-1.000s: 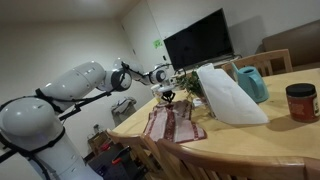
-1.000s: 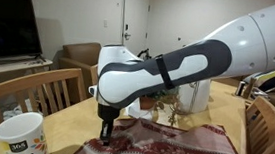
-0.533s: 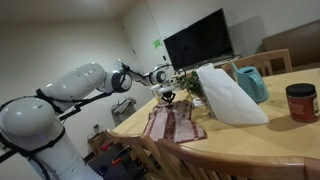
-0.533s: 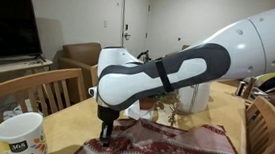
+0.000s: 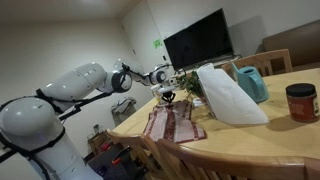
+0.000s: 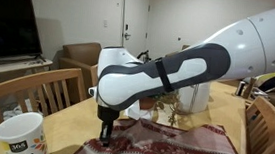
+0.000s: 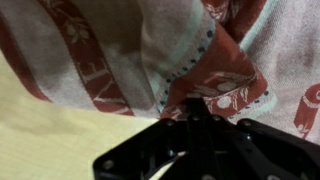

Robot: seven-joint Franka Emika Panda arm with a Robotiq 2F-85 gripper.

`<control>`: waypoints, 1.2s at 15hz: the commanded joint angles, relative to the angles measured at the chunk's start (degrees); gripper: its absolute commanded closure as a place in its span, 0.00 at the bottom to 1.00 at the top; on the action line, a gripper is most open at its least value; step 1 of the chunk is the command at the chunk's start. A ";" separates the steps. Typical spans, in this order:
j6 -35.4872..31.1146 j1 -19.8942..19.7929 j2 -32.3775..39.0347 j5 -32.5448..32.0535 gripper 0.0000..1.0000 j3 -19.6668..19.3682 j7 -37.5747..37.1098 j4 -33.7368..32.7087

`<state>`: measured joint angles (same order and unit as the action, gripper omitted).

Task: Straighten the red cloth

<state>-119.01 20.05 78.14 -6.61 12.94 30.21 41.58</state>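
The red cloth (image 5: 172, 124) lies wrinkled on the wooden table's near corner; in an exterior view it spreads as a patterned red-brown sheet (image 6: 177, 147). My gripper (image 6: 104, 134) points straight down at the cloth's edge, also seen from afar (image 5: 168, 97). In the wrist view the gripper (image 7: 195, 104) is shut, its tips pinching a raised fold of the red cloth (image 7: 225, 85), whose pale stripes and dotted hem fill the top of the frame. Bare table shows at lower left.
A large white folded sheet (image 5: 228, 95), a teal jug (image 5: 252, 82) and a black-lidded jar (image 5: 300, 102) stand further along the table (image 5: 260, 140). A white mug (image 6: 19, 137) sits near the gripper. Wooden chairs (image 6: 36, 93) ring the table.
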 commanded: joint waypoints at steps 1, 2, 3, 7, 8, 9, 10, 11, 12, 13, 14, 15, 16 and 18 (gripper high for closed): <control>1.79 0.97 1.31 -0.64 1.00 -0.23 1.28 -2.91; 1.77 1.23 1.60 -0.82 1.00 -0.26 1.95 -3.51; 2.49 1.94 2.70 -0.48 1.00 -0.89 2.63 -5.64; 2.40 2.76 4.56 -0.40 1.00 -1.33 4.65 -8.95; 2.55 3.03 5.01 -0.56 1.00 -1.77 5.00 -9.86; 2.74 3.24 5.45 -0.69 1.00 -2.31 4.94 -10.84; 2.98 3.49 5.86 -0.90 1.00 -2.97 4.70 -11.75; 3.06 3.59 6.31 -1.02 1.00 -3.58 4.65 -12.73; 3.04 3.74 6.86 -1.11 1.00 -4.24 4.56 -13.74; 3.01 3.75 7.38 -1.07 1.00 -4.73 4.67 -14.76; 3.05 3.83 7.91 -1.13 1.00 -5.30 4.68 -15.79; 3.04 3.93 8.48 -1.22 1.00 -5.89 4.51 -16.83; 0.77 3.55 5.92 -0.95 1.00 -6.65 4.28 -12.26; 0.76 3.57 6.08 -1.03 1.00 -7.36 4.29 -12.36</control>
<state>-118.24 23.18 84.22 -6.63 7.19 34.40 29.79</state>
